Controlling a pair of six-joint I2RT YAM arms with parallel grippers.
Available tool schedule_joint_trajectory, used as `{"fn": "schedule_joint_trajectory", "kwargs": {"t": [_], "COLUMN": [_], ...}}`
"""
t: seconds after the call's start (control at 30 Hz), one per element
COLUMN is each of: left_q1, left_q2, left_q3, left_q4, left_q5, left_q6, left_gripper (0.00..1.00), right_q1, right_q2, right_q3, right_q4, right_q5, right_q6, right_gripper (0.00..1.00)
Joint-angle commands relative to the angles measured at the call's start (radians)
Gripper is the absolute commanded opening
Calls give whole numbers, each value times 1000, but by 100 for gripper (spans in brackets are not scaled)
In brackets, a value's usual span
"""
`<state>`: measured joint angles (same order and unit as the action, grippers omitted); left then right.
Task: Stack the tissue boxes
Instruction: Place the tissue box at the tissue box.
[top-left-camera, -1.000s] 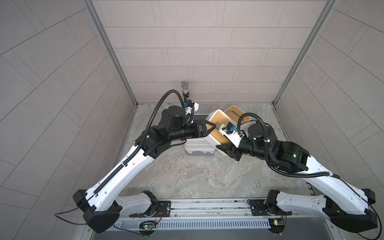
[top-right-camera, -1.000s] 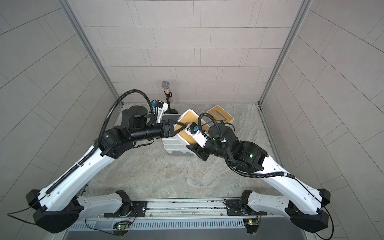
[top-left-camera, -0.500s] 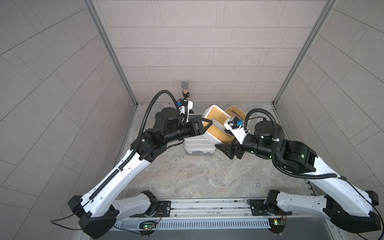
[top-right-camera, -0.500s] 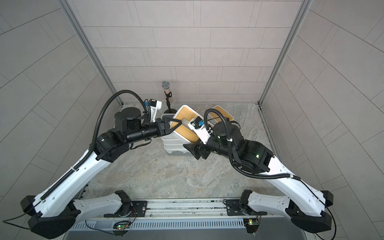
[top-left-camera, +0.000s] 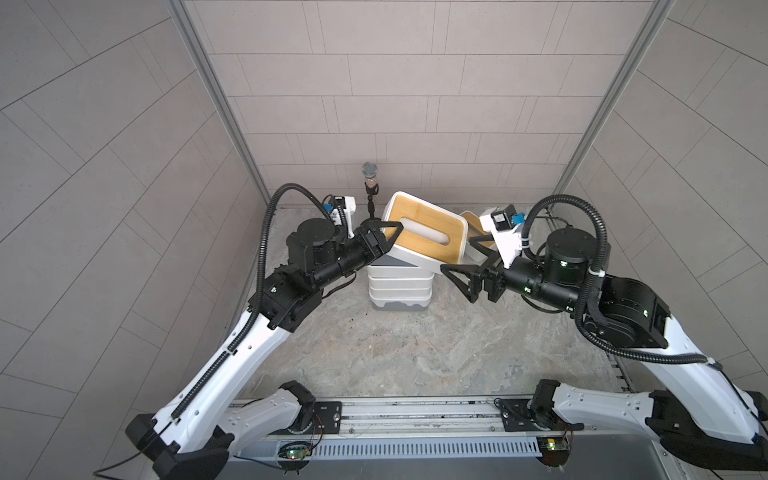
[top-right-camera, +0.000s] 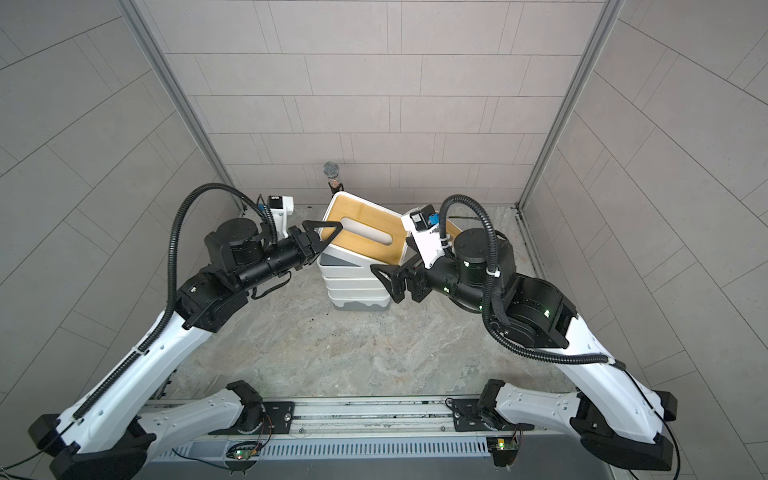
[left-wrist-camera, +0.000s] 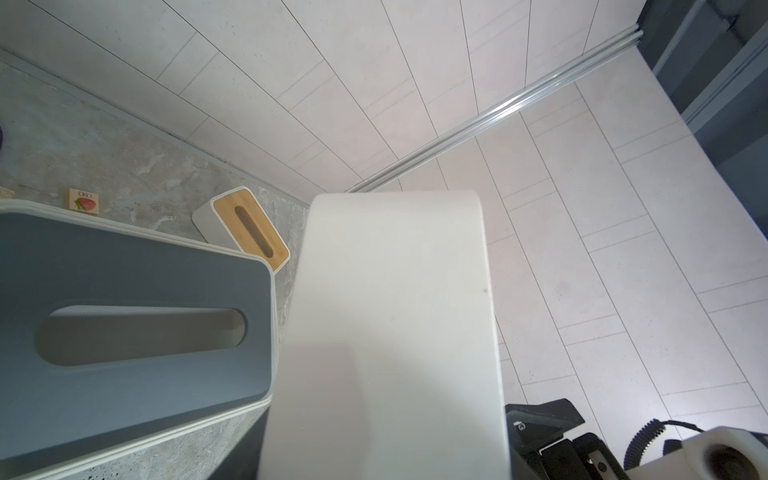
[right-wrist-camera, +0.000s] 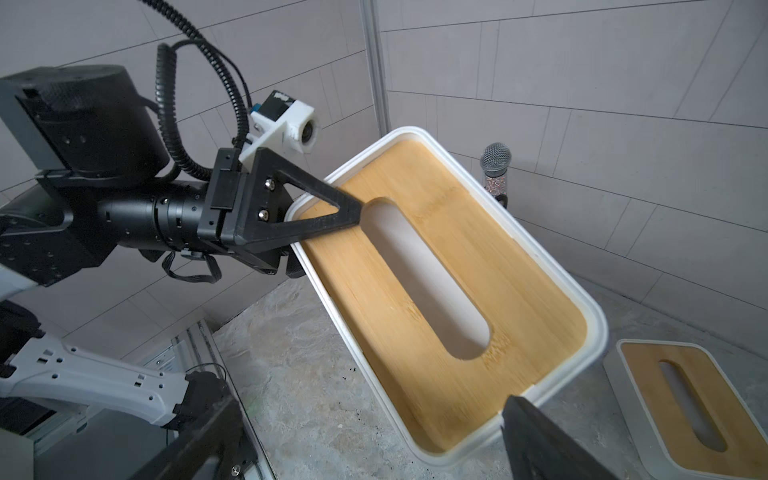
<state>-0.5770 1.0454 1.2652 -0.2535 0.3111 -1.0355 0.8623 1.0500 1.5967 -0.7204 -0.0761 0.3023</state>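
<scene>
The tissue box (top-left-camera: 424, 232) with bamboo lid is held tilted over the stack (top-left-camera: 399, 286), clamped at one end by the left tool (top-left-camera: 392, 235); the right tool (top-left-camera: 457, 254) is spread wide just beside it

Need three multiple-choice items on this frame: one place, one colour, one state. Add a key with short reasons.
1. The second bamboo-lid tissue box stands: A) on the table beyond the stack B) atop that stack C) under it.
2. The stack's top lid, under the tilted bamboo-lid tissue box, is: A) bamboo B) red C) grey.
3. The right tool is: A) shut on the tilted box B) open C) shut, empty.
Key: 1 A, it stands alone on the table; 2 C, the left wrist view shows it grey; 3 B, its jaws stand wide apart in both top views.
</scene>
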Motion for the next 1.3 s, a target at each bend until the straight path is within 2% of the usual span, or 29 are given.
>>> {"fn": "schedule_joint_trajectory", "kwargs": {"t": [0.0, 0.13, 0.27, 0.53, 0.8, 1.27], "left_q1": [22, 42, 66, 73, 74, 75], "left_q2": [-39, -57, -63, -29, 2, 1], "left_q3": [-19, -54, -105, -177, -216, -258], "left_q4": [158, 175, 222, 305, 379, 343], "left_q5": [-15, -67, -96, -116, -114, -134], "left_q6": [-66, -80, -129, -189, -225, -218], "left_gripper": [32, 32, 32, 31, 30, 30], "right_q1": [-55, -154, -254, -329, -366, -375], "right_q2": [10, 24, 52, 123, 186, 283], "right_q3": [29, 37, 37, 24, -21, -52], "right_q4": [-34, -36, -33, 8, 62, 149], "right_q5": [-25, -80, -191, -284, -301, -345], "right_q6": [71, 139, 207, 274, 303, 343], "right_gripper": [100, 100, 100, 100, 100, 100]}}
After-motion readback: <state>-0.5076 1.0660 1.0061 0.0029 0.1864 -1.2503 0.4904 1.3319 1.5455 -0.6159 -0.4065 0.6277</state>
